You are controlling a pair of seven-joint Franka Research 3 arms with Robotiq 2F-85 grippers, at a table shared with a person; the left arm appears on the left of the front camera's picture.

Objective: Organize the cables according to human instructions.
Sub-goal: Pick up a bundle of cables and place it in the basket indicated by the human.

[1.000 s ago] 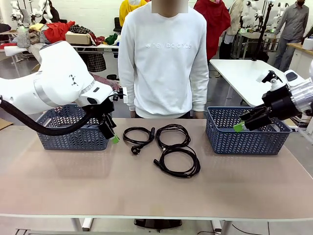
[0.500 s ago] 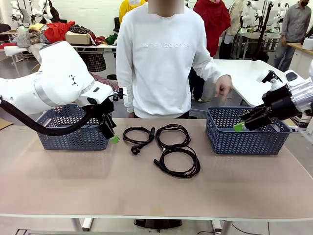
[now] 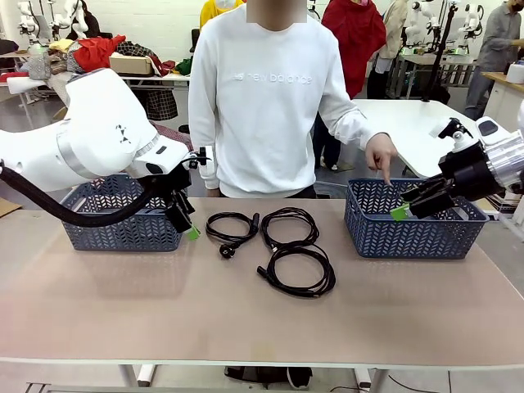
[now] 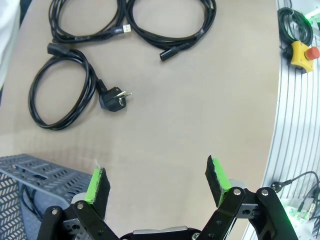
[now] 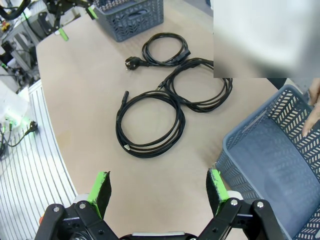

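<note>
Lettering first, front view: "new balance" runs across the chest of the person's white sweatshirt (image 3: 270,123). The person's hand (image 3: 381,155) points a finger down into the right basket (image 3: 385,233), just beside the right gripper (image 3: 407,208), which hovers by that basket's rim, jaws spread and empty. The left gripper (image 3: 185,219) hangs at the corner of the left basket (image 3: 123,233), spread and empty too, its fingers clear of the arm's black hose (image 3: 82,214). Three cables (image 3: 288,244) lie on the table (image 3: 164,311) between the grippers. The power cord (image 3: 224,251) is nearest the left one, and two touching coils lie beyond it.

Left wrist view: the green pads stand wide over bare tabletop. The power cord lies ahead, left of the fingertips, showing a round two-pin plug. The two coils farther ahead are cut off by the top edge, and one ends in a small flat metal tip. A basket corner sits beside the left finger, with something dark inside, too cropped to name. A yellow box with a red button (image 4: 301,50) sits far ahead to the right on a ribbed metal rail (image 4: 295,125).

Right wrist view: the pads are apart, holding nothing. The basket is right of the fingers, with the person's fingertips cropped at the edge. The three coils lie ahead, the power cord farthest. Any print on the plugs is too small to read.
</note>
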